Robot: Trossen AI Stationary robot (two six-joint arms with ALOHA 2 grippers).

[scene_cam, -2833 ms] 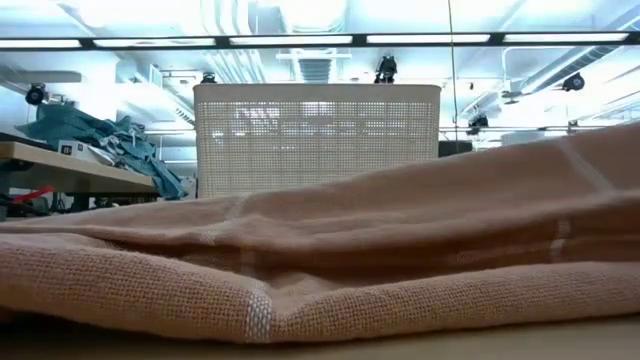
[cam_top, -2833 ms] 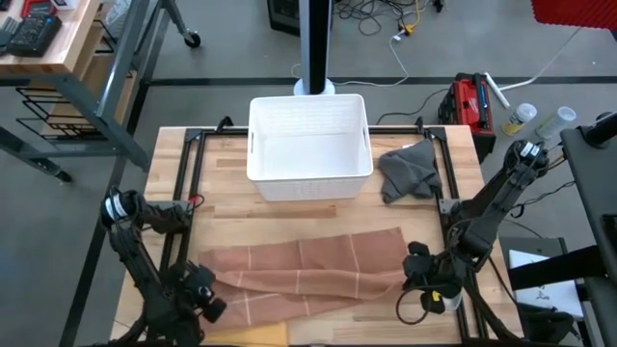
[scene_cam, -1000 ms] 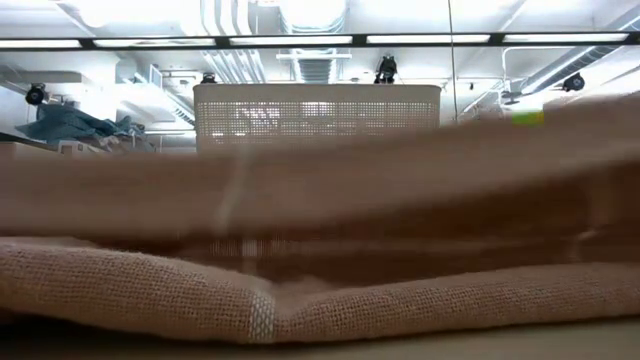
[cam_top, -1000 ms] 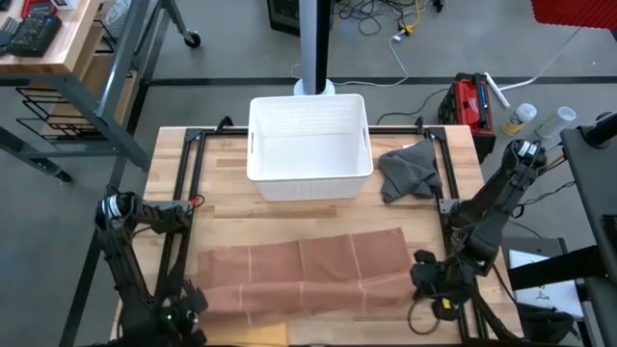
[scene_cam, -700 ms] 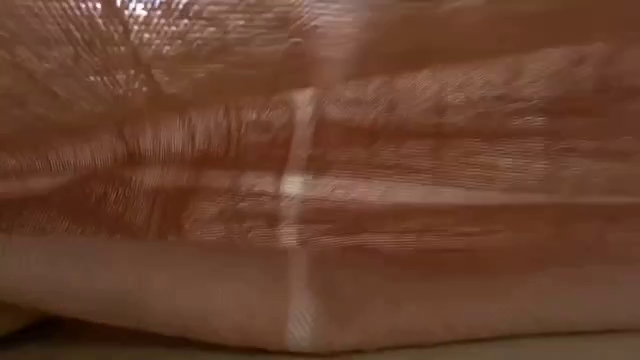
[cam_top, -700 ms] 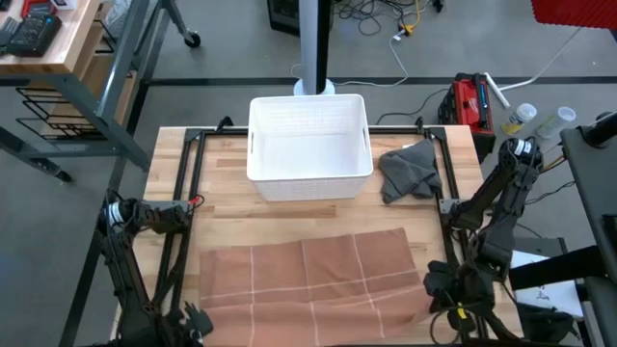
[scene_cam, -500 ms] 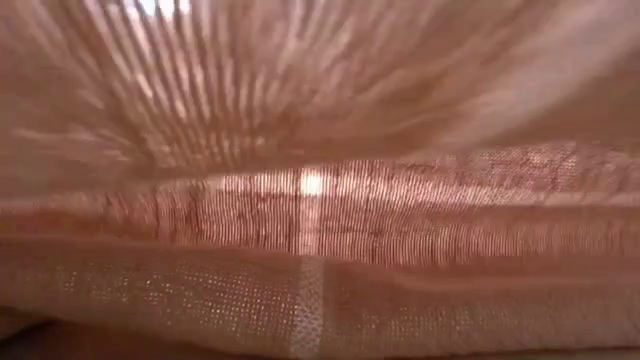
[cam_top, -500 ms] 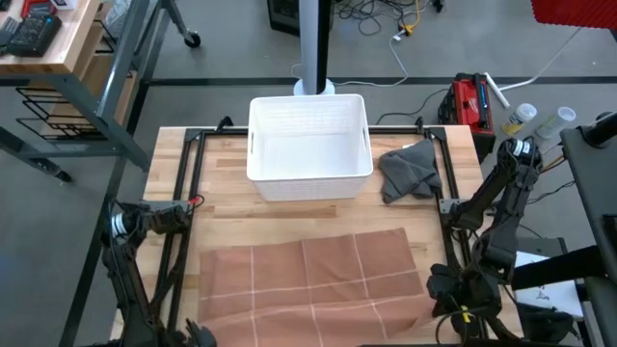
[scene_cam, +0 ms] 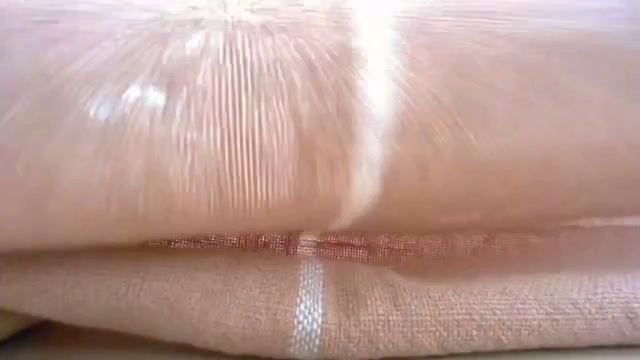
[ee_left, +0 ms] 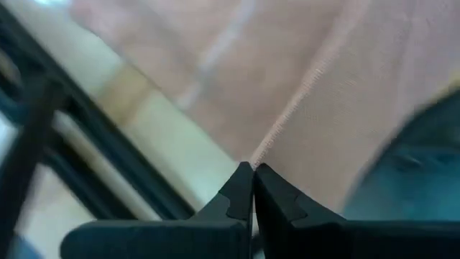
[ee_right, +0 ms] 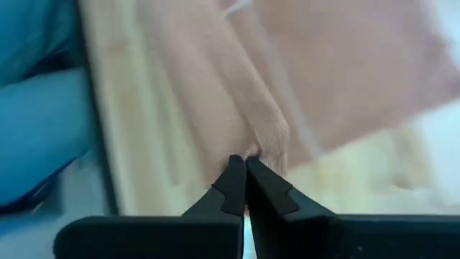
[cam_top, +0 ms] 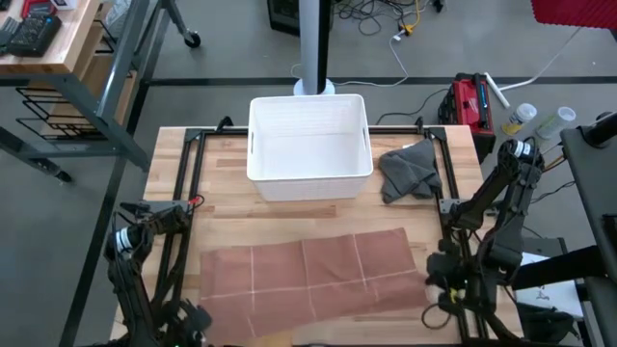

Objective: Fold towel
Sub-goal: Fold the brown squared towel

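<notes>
We see only the pink towel (scene_cam: pixel 200 130) filling the frame, a pale stripe (scene_cam: pixel 308 300) running down it, one layer lying over another.

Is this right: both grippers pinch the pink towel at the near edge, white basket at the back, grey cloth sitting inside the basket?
One thing is off. The grey cloth is not inside the white basket; the high view shows it lying on the table beside the basket, on the right arm's side. The rest holds: the left gripper and the right gripper are each shut on the pink towel.
</notes>
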